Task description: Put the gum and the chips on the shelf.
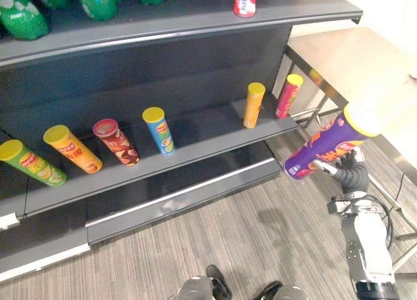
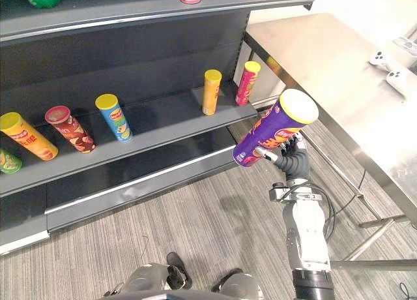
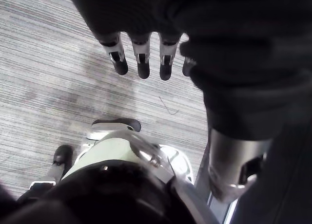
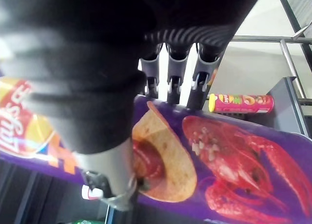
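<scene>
A purple chips can with a yellow lid is tilted in the air to the right of the shelf, held by my right hand, whose fingers curl round it. The can crosses the right wrist view. On the middle shelf board stand several chips cans: green, orange, red, blue, yellow and pink. My left hand hangs over the floor with its fingers straight and nothing in it.
Green bottles and a red-white can stand on the upper shelf. A steel table sits right of the shelf, with white controllers on it. Grey striped floor lies in front.
</scene>
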You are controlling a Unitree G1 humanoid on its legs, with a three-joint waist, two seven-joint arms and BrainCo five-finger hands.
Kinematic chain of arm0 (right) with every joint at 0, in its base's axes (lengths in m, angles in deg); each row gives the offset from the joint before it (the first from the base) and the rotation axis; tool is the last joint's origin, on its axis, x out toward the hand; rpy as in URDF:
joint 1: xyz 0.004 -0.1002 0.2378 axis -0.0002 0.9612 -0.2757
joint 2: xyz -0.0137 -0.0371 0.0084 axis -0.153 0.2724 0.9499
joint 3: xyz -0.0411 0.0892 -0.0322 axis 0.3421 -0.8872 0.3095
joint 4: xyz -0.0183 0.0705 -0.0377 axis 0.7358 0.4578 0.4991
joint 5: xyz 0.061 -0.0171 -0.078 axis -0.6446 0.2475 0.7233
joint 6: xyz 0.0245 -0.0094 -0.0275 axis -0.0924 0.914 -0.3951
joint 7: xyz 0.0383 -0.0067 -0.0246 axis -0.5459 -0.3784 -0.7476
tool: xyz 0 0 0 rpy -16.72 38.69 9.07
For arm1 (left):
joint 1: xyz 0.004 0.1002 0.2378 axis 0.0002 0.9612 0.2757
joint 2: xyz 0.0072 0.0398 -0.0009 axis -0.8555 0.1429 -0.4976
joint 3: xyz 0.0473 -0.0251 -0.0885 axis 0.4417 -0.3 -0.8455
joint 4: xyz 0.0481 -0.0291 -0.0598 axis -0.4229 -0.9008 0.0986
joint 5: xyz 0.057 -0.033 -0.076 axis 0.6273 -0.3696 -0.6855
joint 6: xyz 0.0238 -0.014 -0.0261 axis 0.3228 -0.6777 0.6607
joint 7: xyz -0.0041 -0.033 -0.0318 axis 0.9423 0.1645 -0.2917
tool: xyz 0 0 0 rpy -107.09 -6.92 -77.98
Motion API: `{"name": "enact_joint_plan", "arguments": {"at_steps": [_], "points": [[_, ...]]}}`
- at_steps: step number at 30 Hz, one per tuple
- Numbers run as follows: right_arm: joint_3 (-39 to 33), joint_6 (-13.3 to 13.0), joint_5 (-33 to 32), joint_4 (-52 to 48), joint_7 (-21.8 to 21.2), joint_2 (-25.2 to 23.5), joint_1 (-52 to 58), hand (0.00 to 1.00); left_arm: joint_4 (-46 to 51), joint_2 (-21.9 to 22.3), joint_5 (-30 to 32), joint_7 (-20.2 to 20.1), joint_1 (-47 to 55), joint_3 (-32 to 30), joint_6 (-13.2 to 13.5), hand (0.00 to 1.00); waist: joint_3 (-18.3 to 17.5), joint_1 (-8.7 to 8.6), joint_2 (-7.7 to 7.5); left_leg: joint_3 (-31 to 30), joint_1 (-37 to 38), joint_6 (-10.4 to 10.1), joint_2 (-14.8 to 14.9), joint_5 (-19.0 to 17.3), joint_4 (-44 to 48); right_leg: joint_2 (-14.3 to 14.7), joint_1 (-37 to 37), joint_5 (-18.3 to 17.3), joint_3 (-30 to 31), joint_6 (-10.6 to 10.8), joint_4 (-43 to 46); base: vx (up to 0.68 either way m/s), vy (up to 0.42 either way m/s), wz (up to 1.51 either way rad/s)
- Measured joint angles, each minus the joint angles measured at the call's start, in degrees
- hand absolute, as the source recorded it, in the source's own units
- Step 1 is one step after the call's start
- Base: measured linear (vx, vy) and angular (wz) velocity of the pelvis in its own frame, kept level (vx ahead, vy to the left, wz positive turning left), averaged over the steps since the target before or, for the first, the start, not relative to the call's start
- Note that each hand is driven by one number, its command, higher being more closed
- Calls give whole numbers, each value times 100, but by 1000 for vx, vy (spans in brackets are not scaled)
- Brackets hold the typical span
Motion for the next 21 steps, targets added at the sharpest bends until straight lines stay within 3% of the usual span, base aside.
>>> {"name": "enact_joint_plan", "arguments": {"at_steps": [8, 21], "points": [[-7, 0, 2, 46, 27, 5, 2, 100, 13, 30, -2, 35, 0, 1, 26, 0, -86, -14, 42, 56, 196, 97, 2, 184, -197, 4, 27, -1, -14, -4, 171, 75, -23, -4], [-7, -5, 58, 53, -15, 5, 4, 100, 12, 24, -9, 43, 0, 6, 34, 0, -113, -5, 21, -83, 348, 69, -123, 298, -535, -106, 81, -2, -32, -5, 375, 26, -19, 5]]}}
